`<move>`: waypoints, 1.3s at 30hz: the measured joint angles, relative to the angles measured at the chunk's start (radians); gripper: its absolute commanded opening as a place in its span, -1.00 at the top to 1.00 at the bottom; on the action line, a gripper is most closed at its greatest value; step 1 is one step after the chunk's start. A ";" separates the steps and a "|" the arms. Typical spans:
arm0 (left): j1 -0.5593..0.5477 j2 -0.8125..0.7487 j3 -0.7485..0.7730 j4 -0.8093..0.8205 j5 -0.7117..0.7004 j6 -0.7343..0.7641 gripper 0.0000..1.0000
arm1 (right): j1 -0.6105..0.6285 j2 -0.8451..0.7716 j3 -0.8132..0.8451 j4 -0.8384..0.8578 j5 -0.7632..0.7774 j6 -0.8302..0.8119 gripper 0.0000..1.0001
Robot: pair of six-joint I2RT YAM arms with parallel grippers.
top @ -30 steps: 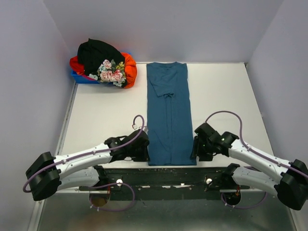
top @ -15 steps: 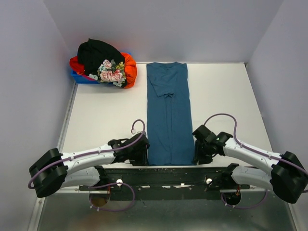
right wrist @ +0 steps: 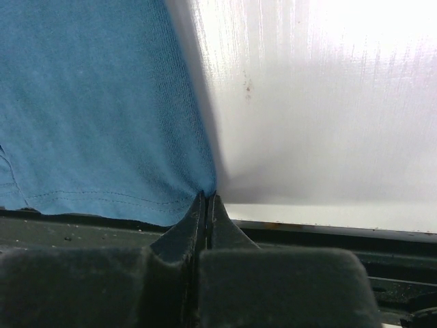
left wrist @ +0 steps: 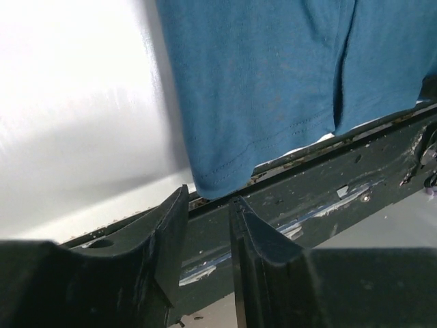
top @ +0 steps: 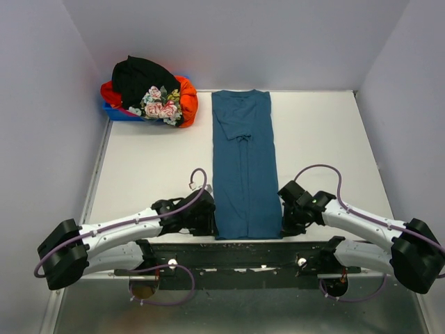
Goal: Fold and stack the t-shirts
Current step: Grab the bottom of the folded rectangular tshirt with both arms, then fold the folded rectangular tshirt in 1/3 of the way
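The teal t-shirt (top: 243, 167) lies in the middle of the white table (top: 146, 167). It is folded into one long narrow strip which runs from the top of the table down to its lower edge. A sleeve is folded inward near the upper end. The bottom hem reaches the lower edge of the table and hangs a little over the dark rail (top: 236, 252) there.

The left gripper (top: 210, 228) sits low at the lower left corner of the strip. In the left wrist view its two fingers (left wrist: 167, 236) stand apart with a clear gap between them. The corner of the hem is just above this gap, and I cannot tell whether the cloth touches the fingers.

The right gripper (top: 284, 229) is at the lower right corner of the strip. In the right wrist view its jaws are pressed together, with only a thin line between them. They are clamped on the very corner of the hem, and the cloth is drawn down to a point at the tips. To the right of the shirt in this view the table is bright and bare.

In the upper left of the overhead view a small blue bin (top: 112, 110) stands at the far corner of the table. Three more shirts are heaped in it: the black t-shirt (top: 142, 76) on top, the orange-red t-shirt (top: 188, 97) showing at both sides, and the flowered t-shirt (top: 161, 106) in front. This heap is well apart from both arms.
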 measured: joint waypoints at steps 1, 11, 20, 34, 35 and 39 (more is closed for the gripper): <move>0.000 0.007 0.000 0.008 0.001 -0.001 0.15 | 0.000 0.000 0.000 0.000 0.000 0.000 0.96; 0.000 0.127 -0.031 0.112 0.017 -0.014 1.00 | 0.000 -0.002 -0.002 0.006 -0.005 0.000 0.99; 0.000 0.119 -0.014 0.095 0.025 -0.007 1.00 | 0.000 -0.063 0.003 -0.030 -0.006 0.000 0.99; 0.295 0.109 0.201 0.057 0.095 0.175 1.00 | -0.100 0.016 0.338 -0.080 0.058 -0.069 0.99; 0.316 0.133 0.224 0.064 0.097 0.191 1.00 | -0.128 0.042 0.367 -0.077 0.060 -0.084 0.99; 0.423 0.264 0.320 0.118 0.100 0.227 1.00 | -0.226 0.189 0.507 -0.055 0.060 -0.141 0.99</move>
